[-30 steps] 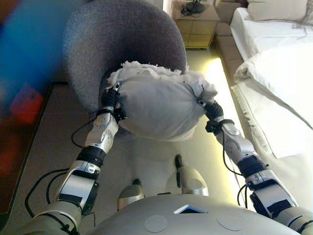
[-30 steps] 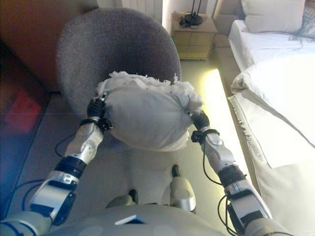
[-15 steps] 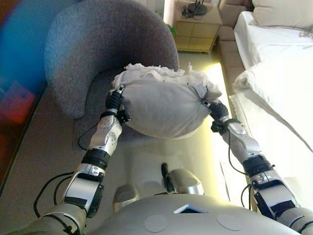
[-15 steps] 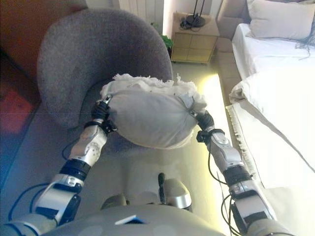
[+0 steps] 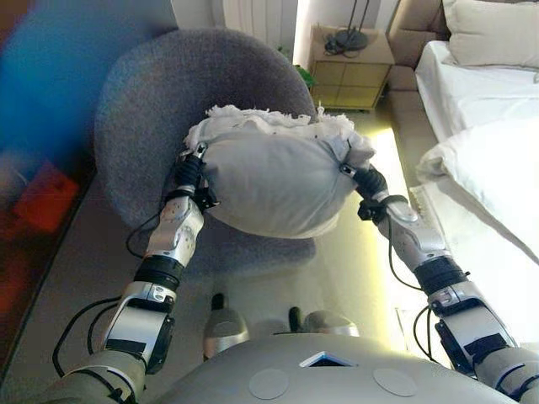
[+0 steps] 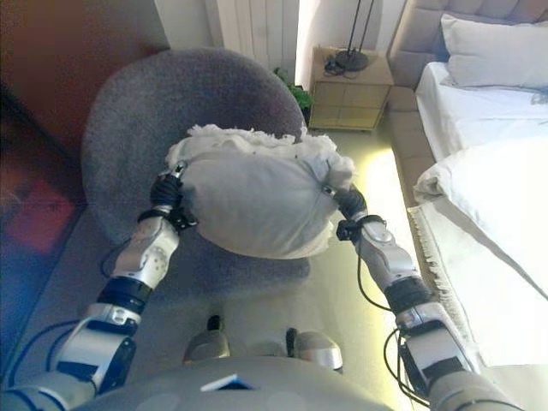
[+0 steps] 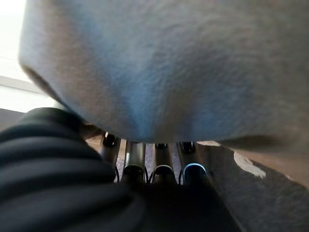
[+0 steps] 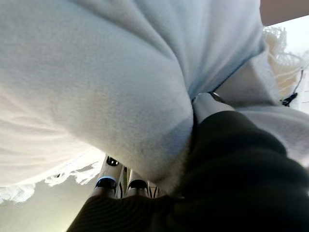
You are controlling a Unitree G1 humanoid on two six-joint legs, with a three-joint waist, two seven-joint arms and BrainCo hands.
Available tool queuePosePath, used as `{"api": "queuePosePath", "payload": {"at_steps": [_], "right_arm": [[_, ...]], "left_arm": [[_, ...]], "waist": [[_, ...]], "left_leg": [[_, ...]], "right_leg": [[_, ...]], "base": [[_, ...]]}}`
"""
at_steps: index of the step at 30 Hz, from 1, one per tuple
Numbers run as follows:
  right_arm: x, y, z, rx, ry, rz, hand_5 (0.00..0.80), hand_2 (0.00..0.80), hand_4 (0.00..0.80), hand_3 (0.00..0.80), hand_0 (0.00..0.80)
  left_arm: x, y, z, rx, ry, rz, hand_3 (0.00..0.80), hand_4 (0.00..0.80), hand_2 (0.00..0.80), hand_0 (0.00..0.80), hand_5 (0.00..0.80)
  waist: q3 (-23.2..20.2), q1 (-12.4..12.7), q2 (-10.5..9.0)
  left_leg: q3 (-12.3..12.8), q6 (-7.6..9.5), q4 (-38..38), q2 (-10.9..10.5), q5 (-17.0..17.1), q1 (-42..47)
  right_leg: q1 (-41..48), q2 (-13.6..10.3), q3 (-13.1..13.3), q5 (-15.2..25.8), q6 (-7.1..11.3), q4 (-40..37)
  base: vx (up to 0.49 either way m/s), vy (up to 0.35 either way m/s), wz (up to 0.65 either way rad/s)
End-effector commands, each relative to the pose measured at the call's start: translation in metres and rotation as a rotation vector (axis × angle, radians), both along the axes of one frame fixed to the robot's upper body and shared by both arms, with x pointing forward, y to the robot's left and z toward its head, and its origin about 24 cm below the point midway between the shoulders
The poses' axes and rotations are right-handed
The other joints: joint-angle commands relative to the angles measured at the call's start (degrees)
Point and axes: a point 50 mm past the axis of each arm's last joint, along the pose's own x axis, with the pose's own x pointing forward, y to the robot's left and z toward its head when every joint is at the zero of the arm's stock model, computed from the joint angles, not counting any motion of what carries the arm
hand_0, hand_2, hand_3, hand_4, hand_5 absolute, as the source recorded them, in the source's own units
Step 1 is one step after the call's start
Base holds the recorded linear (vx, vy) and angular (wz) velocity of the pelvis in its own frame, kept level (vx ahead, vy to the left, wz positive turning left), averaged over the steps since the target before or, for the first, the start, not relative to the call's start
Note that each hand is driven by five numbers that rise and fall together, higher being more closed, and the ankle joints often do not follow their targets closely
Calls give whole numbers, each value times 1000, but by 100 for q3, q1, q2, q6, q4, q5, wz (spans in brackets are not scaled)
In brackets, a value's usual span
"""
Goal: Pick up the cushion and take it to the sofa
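Holding grey cushion [image 5: 274,181] between left hand [image 5: 190,172] and right hand [image 5: 367,183], above grey armchair [image 5: 160,109]. Fingers of both hands closed on cushion's sides.

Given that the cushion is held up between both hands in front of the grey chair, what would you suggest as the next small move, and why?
Probably carry it on level without changing the hold. The cushion hangs between the left hand and right hand, clear of the grey chair, and no sofa shows, so turning to find it seems sensible.
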Motion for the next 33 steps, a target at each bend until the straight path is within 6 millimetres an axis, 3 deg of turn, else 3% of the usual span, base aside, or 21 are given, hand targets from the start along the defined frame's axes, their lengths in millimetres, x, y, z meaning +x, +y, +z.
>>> {"api": "queuePosePath", "payload": {"at_steps": [1, 5, 7, 10, 14, 18, 25, 29, 33], "right_arm": [[32, 62, 50, 174, -229, 113, 800, 800, 800, 800, 800], [23, 67, 45, 198, -214, 90, 800, 800, 800, 800, 800], [16, 69, 42, 181, -210, 124, 800, 800, 800, 800, 800], [18, 68, 51, 92, -268, 207, 800, 800, 800, 800, 800], [27, 65, 66, 53, -315, 252, 800, 800, 800, 800, 800], [36, 66, 81, 69, -342, 259, 800, 800, 800, 800, 800], [42, 66, 81, 91, -302, 186, 800, 800, 800, 800, 800], [50, 60, 84, 83, -303, 115, 800, 800, 800, 800, 800], [68, 64, 108, 90, -353, 81, 800, 800, 800, 800, 800]], "left_arm": [[30, -30, 48, -17, -208, -117, 800, 800, 800, 800, 800], [27, -27, 49, 16, -207, -111, 800, 800, 800, 800, 800], [24, -25, 48, -10, -212, -69, 800, 800, 800, 800, 800], [26, -23, 53, -37, -258, 16, 800, 800, 800, 800, 800], [27, -23, 59, -76, -288, 75, 800, 800, 800, 800, 800], [24, -27, 59, -34, -267, 69, 800, 800, 800, 800, 800], [16, -22, 52, 37, -207, 9, 800, 800, 800, 800, 800], [16, -18, 59, 7, -232, 32, 800, 800, 800, 800, 800], [24, -15, 74, 1, -300, 66, 800, 800, 800, 800, 800]], "waist": [[-129, 178, -262], [-65, 196, -214], [-44, 177, -221], [113, 128, -280], [248, 269, -360], [305, 518, -406], [340, 983, -428], [441, 1285, -399], [708, 1575, -482]], "left_leg": [[186, 340, 446, -395, -112, -203], [300, 354, 388, -427, -230, 39], [278, 324, 405, -423, -284, 73], [94, 274, 571, -455, -401, -112], [-59, 181, 590, -417, -321, -353], [-179, 132, 517, -387, -243, -466], [-409, 66, 747, -378, -255, -621], [-436, -22, 821, -370, -149, -900], [-624, -107, 817, -391, -37, -1313]], "right_leg": [[-67, -906, -435, 1007, 241, 436], [-234, -932, -682, 993, 221, 404], [-263, -911, -662, 982, 242, 137], [-483, -870, -377, 1092, 342, -222], [-445, -858, -407, 1157, 378, -549], [-249, -880, -629, 1129, 360, -774], [91, -960, -1093, 820, 293, -615], [240, -1029, -1471, 751, 300, -633], [153, -1030, -1692, 721, 305, -667]], "base": [[43, 202, -15], [87, 90, -18], [71, -8, -14], [1, -30, -14], [-19, -31, 11], [18, -4, 14], [99, 26, 39], [-10, 34, 62], [-203, -30, 58]]}}
